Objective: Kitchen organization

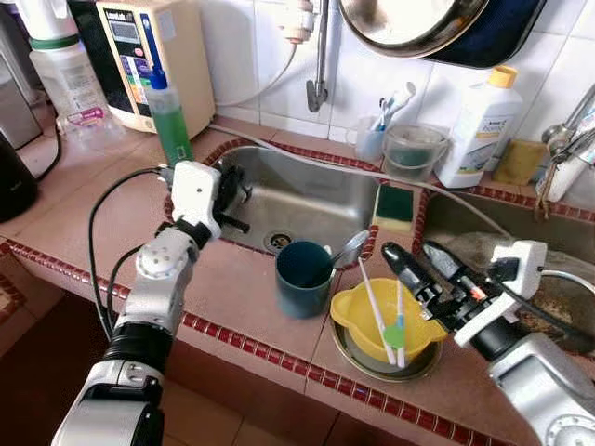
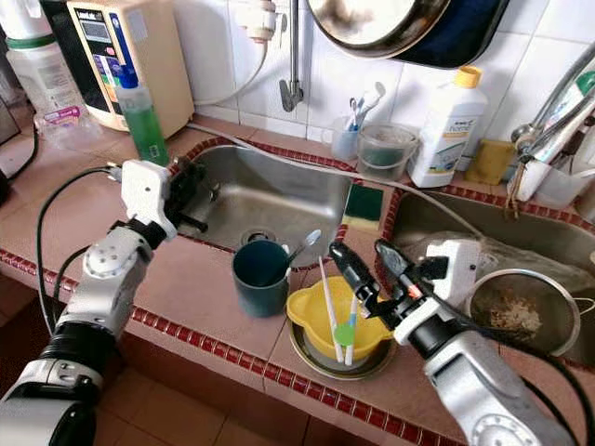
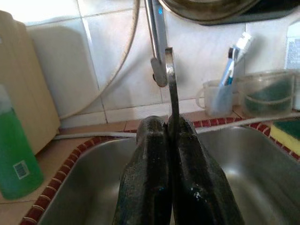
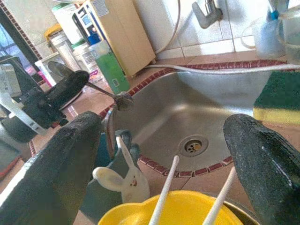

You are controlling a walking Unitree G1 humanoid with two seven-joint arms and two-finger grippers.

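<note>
Steel-grey sink [image 1: 307,195] inside a border of small dark red tiles [image 1: 251,348]; pinkish-brown countertop [image 1: 84,209]. Dark teal cup [image 1: 303,277]. Yellow bowl [image 1: 372,311] with white sticks [image 1: 376,311], one with a green tip. Bright green liquid in the bottle [image 1: 170,121]. Green and yellow sponge [image 1: 395,206]. White wall tiles [image 1: 251,46].

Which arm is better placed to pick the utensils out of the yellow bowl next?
Right. The right pincer is open beside the yellow bowl, while the left pincer is shut on a metal utensil over the sink.
</note>
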